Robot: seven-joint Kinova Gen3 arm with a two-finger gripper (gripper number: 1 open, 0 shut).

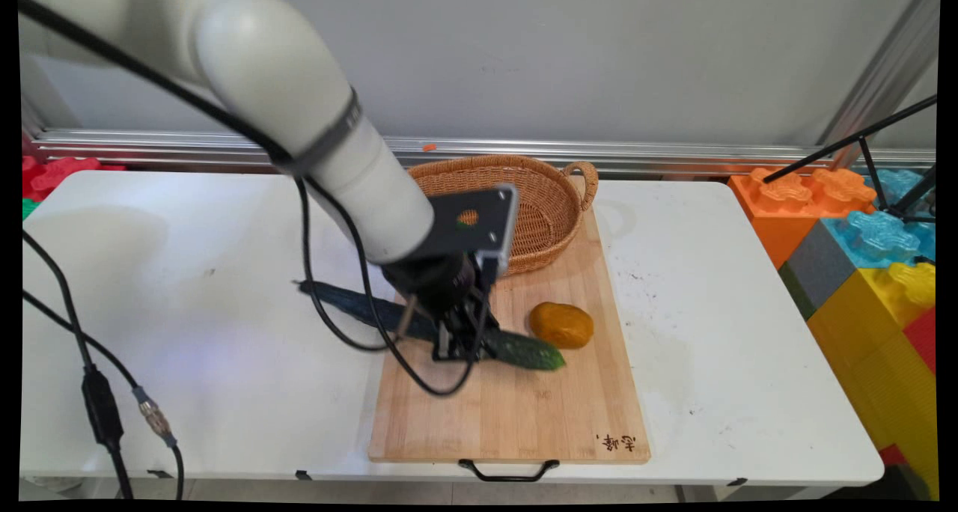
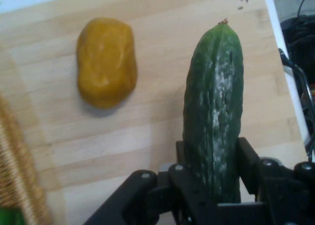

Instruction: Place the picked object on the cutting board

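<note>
Cutting board: a bamboo board (image 1: pixel 516 415) with a black handle at its near edge lies on the white surface (image 1: pixel 187 347), a burnt-in mark at its near right corner.
Jaws: the gripper (image 1: pixel 458 347) stands low over the board, its jaws clamped on the cucumber (image 1: pixel 524 349) from both sides (the hand view shows a finger pressed against each flank).
Cucumber: dark green and long, it is held slantwise in the air, one end over the board, the other reaching off the board's left edge over the surface.
Potato: a yellow-brown potato (image 1: pixel 561 325) sits on the board just beside the cucumber's tip, apart from it.
Basket: a wicker basket (image 1: pixel 546 197) with a loop handle rests on the board's far end, behind the gripper.
Room: large coloured toy bricks (image 1: pixel 861 235) are stacked to the right, a grey wall with a metal rail behind.
</note>
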